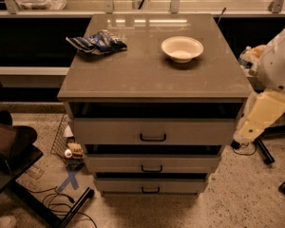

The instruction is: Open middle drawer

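The cabinet (154, 75) has three pale drawers stacked at its front. The middle drawer (114, 164) is the second one, with a small black bar handle (152, 168) at its centre. Its front sits in line with the others, with a dark gap above it. The taller top drawer (109, 131) is above it and the lowest drawer (118, 185) is below. My gripper (244, 132) is at the end of the beige arm link to the right of the cabinet, higher than the top drawer and apart from every handle.
A white bowl (182, 48) and a crumpled blue chip bag (97, 42) lie on the cabinet top. A dark chair (9, 151) and cables are at the left on the floor. Small clutter (72, 150) lies by the cabinet's left side. A black stand leg (263, 151) is at the right.
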Motion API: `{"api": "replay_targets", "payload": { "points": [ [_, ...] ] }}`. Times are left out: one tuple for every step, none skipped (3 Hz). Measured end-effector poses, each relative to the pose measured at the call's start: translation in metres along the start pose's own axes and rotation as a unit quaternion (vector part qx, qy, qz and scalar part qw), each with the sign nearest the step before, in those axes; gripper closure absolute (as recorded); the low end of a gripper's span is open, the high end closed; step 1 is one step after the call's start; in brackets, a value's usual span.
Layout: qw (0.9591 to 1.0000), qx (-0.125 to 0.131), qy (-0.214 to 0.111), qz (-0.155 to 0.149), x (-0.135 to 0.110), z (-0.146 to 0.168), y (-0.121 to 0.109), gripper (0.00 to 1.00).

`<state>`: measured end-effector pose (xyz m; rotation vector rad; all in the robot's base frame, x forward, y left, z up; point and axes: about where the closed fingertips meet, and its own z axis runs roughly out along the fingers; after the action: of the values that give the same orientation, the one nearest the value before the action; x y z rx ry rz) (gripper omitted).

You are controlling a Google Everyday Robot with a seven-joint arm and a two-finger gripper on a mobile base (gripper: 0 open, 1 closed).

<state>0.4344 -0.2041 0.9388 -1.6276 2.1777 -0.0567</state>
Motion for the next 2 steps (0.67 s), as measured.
{"api": "replay_targets", "payload": {
  "points": [
    [0.9991, -0.004, -0.041, -0.004, -0.004, 0.043, 0.031, 0.00],
    [0.9976, -0.014, -0.067, -0.012, -0.005, 0.107, 0.060, 0.00]
  ]
}}
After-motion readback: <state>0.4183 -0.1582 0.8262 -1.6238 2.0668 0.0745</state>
